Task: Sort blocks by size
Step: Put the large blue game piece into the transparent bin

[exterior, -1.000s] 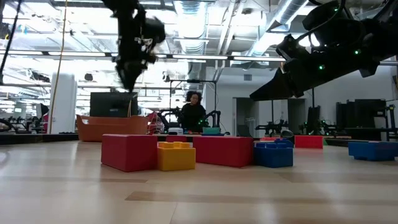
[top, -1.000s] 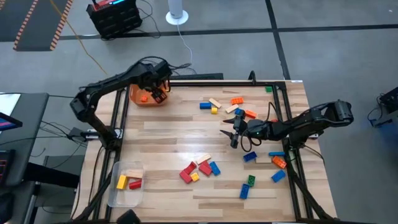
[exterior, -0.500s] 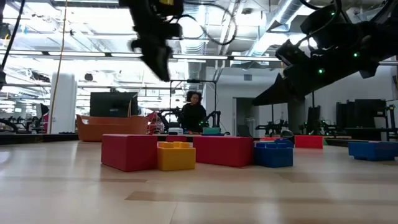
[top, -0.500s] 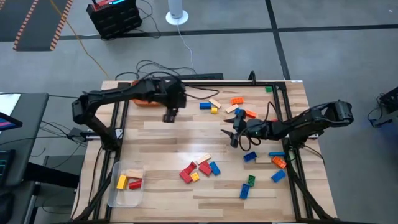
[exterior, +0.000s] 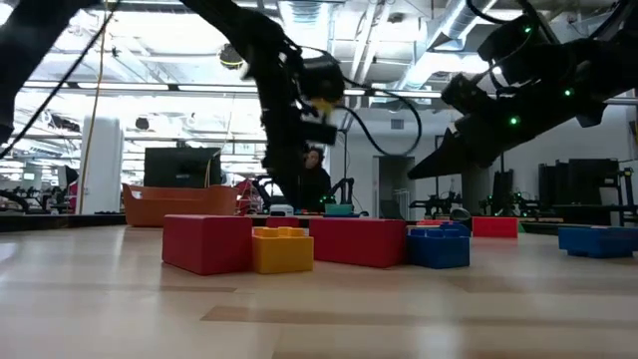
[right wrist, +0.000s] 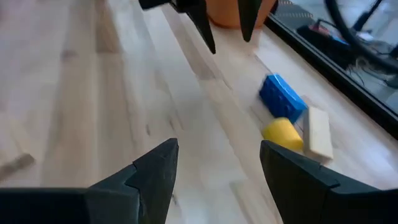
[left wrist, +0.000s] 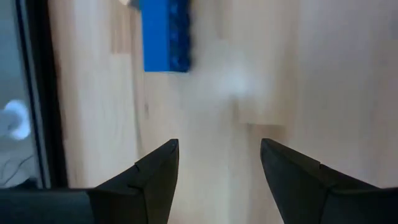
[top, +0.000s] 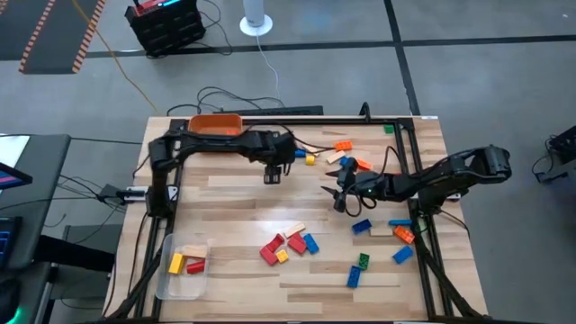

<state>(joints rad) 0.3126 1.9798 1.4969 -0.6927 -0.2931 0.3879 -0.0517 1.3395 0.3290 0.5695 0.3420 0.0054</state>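
Note:
Small blocks lie scattered on the wooden table (top: 234, 202). A blue block (top: 298, 153), a yellow one (top: 310, 159) and a tan one (top: 335, 157) rest flat at the far middle. My left gripper (top: 273, 176) hovers open just left of them, fingers pointing down at bare wood (left wrist: 219, 149), the blue block (left wrist: 166, 34) ahead of it. My right gripper (top: 340, 193) hangs open at the middle right, above the table (right wrist: 217, 149), facing the blue (right wrist: 283, 96), yellow (right wrist: 283, 134) and tan (right wrist: 317, 134) blocks. Neither holds anything.
An orange bin (top: 216, 123) stands at the far left, and a clear tub (top: 183, 264) with a yellow and a red block at the near left. A red, tan, blue and yellow cluster (top: 290, 245) lies near the middle. More blocks (top: 396, 236) lie at the near right, and orange ones (top: 343, 145) at the far right.
My left gripper has swung from above the orange bin toward the table's right and near side, sinking closer to the wood and rolling about its own line, and now hangs beside the blue block. It has stayed open. No block has moved.

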